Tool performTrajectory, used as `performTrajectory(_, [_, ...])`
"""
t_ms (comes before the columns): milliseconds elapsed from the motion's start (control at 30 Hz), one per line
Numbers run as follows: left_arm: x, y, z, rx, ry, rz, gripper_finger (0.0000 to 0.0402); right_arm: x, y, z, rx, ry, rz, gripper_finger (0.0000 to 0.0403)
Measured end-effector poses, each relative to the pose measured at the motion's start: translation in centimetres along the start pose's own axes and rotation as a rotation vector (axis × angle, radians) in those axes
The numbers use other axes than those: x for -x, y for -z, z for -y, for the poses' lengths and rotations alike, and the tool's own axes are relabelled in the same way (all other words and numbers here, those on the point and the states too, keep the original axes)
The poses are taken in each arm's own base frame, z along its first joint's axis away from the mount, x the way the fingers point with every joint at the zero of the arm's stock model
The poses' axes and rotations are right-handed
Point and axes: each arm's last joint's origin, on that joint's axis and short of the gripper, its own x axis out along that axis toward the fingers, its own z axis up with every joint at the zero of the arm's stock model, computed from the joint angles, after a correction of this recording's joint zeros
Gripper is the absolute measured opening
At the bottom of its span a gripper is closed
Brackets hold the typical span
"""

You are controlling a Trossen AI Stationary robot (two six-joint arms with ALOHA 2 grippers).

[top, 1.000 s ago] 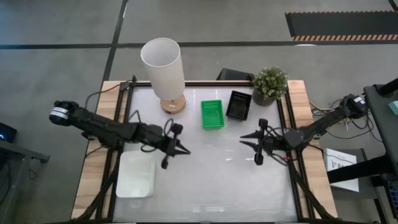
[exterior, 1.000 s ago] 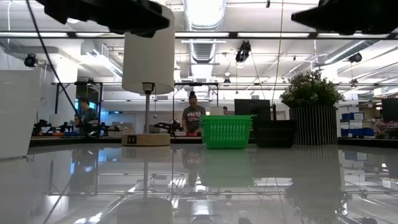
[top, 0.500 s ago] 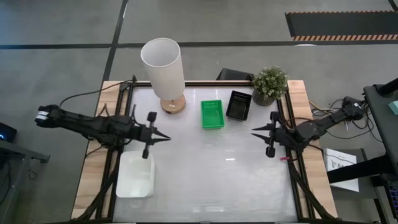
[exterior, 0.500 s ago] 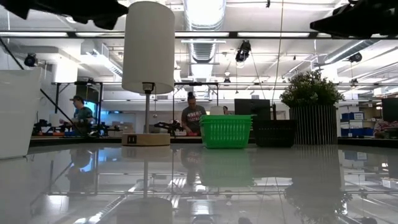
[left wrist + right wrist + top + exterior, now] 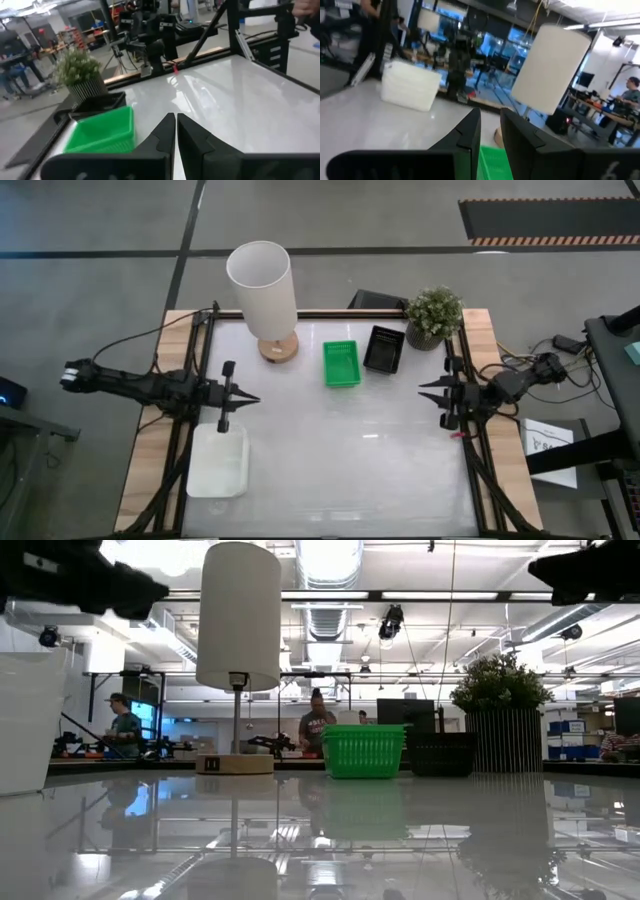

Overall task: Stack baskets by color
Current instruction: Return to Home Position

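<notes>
- High view: the table (image 5: 340,450) fills the middle of the frame, and its wide glossy centre is bare – every basket sits out at an edge, which suits a finished sorting job.
- The lamp (image 5: 260,280) stands at the upper left of the table top and the potted plant (image 5: 433,312) at the upper right. Neither belongs to the task, and both are clear of the arms.
- The white baskets (image 5: 218,461) lie at the lower left corner as one squared-up pile. In the low view the pile rises tall at the left edge, so I judge it nested, though the layers cannot be counted.
- The green baskets (image 5: 341,364) sit at upper centre, with the black baskets (image 5: 384,348) just beside them on the right. Each colour occupies a single footprint, which reads as stacked.
- The left gripper (image 5: 250,398) hangs over the left border just above the white pile. Its fingers are almost touching and hold nothing.
- The right gripper (image 5: 424,388) hangs over the right border, well apart from any basket. A narrow gap shows between its fingers, with nothing in it.
- Both arms are drawn back to the sides – a parked posture, with only settling into rest left, by my reading.
</notes>
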Motion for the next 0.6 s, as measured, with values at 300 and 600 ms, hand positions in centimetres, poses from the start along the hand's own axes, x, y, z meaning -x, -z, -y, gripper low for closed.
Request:
performTrajectory(300, [1.4, 2.4, 0.4, 0.082, -0.031, 0.105, 0.0000, -0.1, 0.5, -0.2, 0.018, 0.000, -0.013, 0.0068])
performTrajectory(600, [1.9, 4.9, 1.0, 0.134, -0.035, 0.135, 0.0000, -0.2, 0.8, -0.7, -0.022, -0.075, 0.024, 0.0068])
